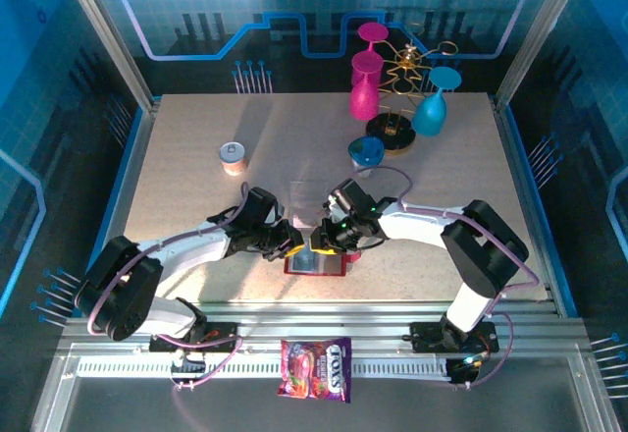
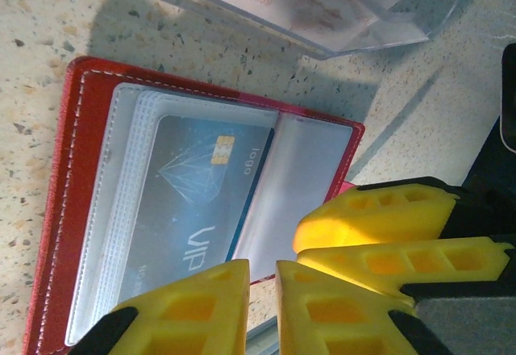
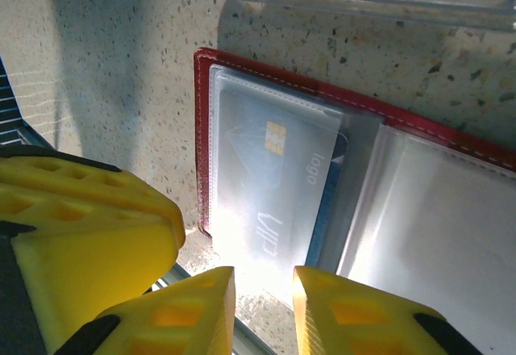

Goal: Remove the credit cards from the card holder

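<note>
Tabletop (image 1: 196, 137): left hand (image 1: 297, 247), right hand (image 1: 329, 242) (low) over wallet (image 1: 317, 265).

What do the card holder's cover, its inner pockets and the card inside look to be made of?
Card holder cover: dark red leather or imitation, matte, with light stitching along the edge. Inner pockets: clear soft plastic, glossy, showing glare. Card: probably rigid plastic, grey-blue with a gold chip.
</note>
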Action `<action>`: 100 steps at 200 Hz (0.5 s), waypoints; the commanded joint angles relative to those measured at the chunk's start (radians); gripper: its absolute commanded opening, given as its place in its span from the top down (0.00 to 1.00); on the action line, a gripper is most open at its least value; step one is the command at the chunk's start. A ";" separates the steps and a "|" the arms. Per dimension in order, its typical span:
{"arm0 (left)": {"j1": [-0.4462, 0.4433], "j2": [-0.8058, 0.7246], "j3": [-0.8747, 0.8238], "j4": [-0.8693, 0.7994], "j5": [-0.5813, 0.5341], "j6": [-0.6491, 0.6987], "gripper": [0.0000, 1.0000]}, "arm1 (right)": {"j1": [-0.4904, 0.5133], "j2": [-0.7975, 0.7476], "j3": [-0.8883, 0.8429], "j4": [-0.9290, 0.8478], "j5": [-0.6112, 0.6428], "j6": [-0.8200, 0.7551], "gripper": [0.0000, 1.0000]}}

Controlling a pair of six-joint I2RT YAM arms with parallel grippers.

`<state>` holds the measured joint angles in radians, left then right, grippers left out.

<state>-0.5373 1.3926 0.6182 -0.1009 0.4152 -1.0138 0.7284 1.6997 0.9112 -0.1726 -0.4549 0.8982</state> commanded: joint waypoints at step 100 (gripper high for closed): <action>0.011 0.076 0.003 -0.066 -0.011 0.044 0.84 | 0.025 0.070 0.008 0.068 -0.039 0.038 0.73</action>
<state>-0.5335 1.4513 0.6178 -0.1276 0.4152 -1.0000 0.7406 1.7546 0.9112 -0.1165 -0.4786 0.9245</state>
